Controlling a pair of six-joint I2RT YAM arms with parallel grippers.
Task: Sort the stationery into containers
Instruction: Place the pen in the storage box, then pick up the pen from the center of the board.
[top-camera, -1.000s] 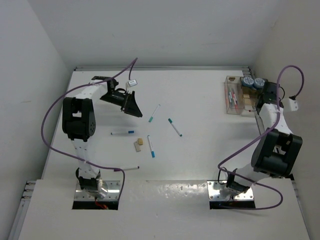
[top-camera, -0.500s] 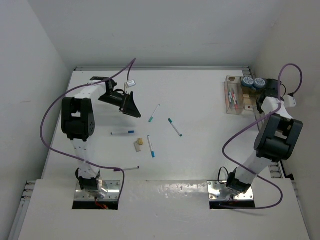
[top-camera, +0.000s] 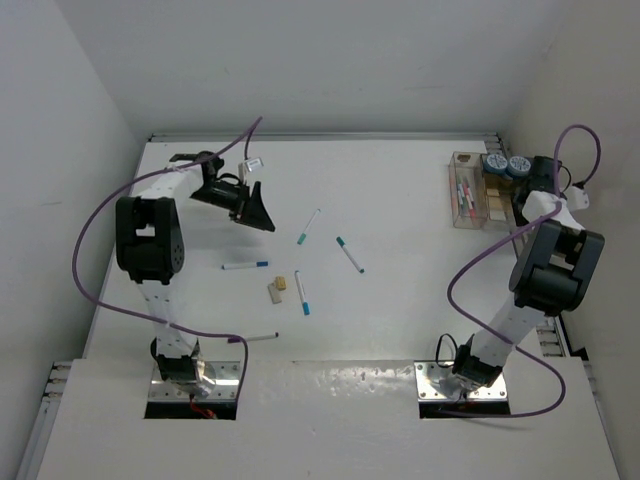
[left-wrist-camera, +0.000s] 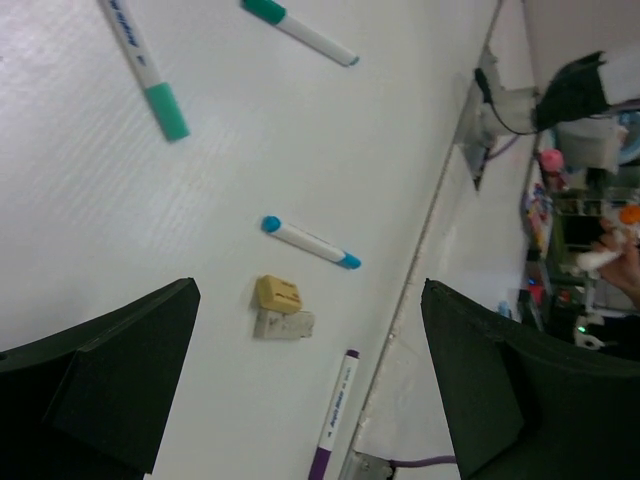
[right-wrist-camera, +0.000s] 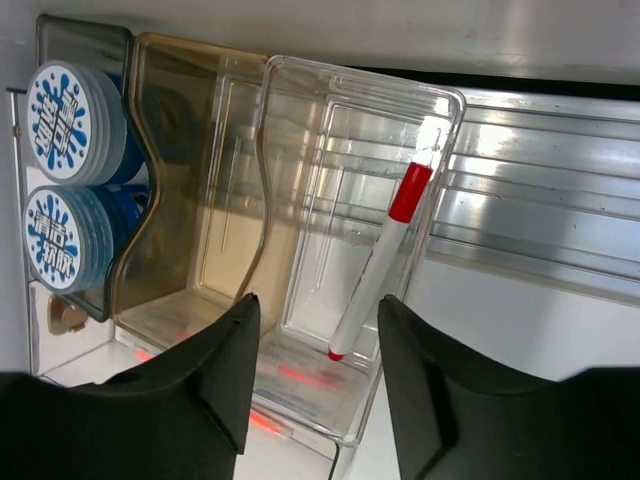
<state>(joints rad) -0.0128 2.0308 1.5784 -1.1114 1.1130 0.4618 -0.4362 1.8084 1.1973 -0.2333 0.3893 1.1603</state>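
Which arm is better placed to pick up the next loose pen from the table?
Left. The left gripper, open, hovers close to the teal-capped pen; the right gripper is over the containers at the far right.

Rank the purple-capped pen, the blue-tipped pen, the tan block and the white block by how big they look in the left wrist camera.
1. purple-capped pen: longest, though the frame edge cuts it off.
2. blue-tipped pen.
3. tan block and white block: too alike to rank.

White red-capped pen (right-wrist-camera: 378, 268), clear box (right-wrist-camera: 360, 72), tan box (right-wrist-camera: 225, 200), blue-splattered rolls (right-wrist-camera: 62, 108).
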